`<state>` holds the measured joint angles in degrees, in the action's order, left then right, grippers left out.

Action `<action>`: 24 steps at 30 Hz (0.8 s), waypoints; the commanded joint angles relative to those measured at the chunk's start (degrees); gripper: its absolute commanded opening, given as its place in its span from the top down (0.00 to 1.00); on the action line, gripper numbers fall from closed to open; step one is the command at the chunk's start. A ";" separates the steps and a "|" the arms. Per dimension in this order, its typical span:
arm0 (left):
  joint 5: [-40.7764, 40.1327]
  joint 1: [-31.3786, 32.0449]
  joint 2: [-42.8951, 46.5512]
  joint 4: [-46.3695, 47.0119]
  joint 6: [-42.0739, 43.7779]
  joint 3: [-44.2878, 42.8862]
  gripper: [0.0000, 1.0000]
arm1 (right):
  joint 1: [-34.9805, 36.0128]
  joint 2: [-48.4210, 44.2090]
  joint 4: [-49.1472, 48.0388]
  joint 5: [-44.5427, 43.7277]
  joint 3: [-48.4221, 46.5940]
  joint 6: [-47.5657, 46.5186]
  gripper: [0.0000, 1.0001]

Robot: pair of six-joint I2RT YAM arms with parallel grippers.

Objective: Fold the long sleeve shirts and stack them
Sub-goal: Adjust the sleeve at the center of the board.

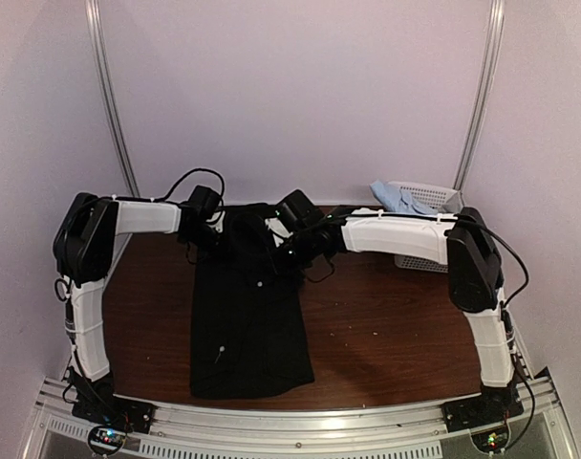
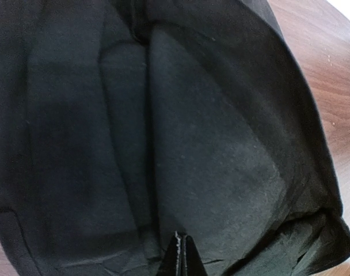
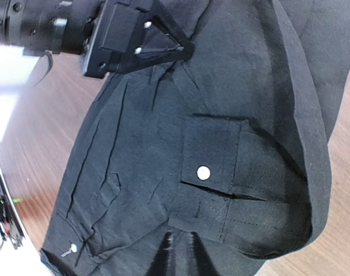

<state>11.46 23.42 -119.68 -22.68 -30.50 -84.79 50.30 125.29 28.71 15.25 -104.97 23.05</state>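
Black cloth fills my left wrist view: the black shirt (image 2: 163, 144), bunched into soft ridges that run toward my left claw (image 2: 178, 248). Its two fingertips meet in a point at the bottom edge, pressed together with the fabric gathered around them, so that claw is clamped on the shirt.

From my right wrist I see the same shirt close up, a flapped pocket (image 3: 212, 184) with a pale button (image 3: 204, 172) on it, and a fold of cloth curling up along the right side. My right claw (image 3: 178, 256) shows only as dark, blurred prongs against dark cloth at the bottom edge. They sit close together, but I cannot tell whether they grip anything. My left claw also shows in this view, at the top, down on the fabric.

From above, the shirt lies lengthwise on the brown worktop (image 1: 396, 325), its near hem close to the front edge. Both claws sit over its far half, left one toward the left side, right one toward the right. Well apart, at the far right, a pale blue shirt (image 1: 391, 196) hangs over a white basket (image 1: 434, 198).
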 commanded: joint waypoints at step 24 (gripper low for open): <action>3.86 -2.41 0.54 0.06 3.08 -2.57 1.00 | 7.57 14.16 6.19 -23.94 -9.77 -2.12 0.33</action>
<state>14.37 21.67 -119.68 -22.90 -28.45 -86.28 57.49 137.67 34.74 -6.17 -112.88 20.97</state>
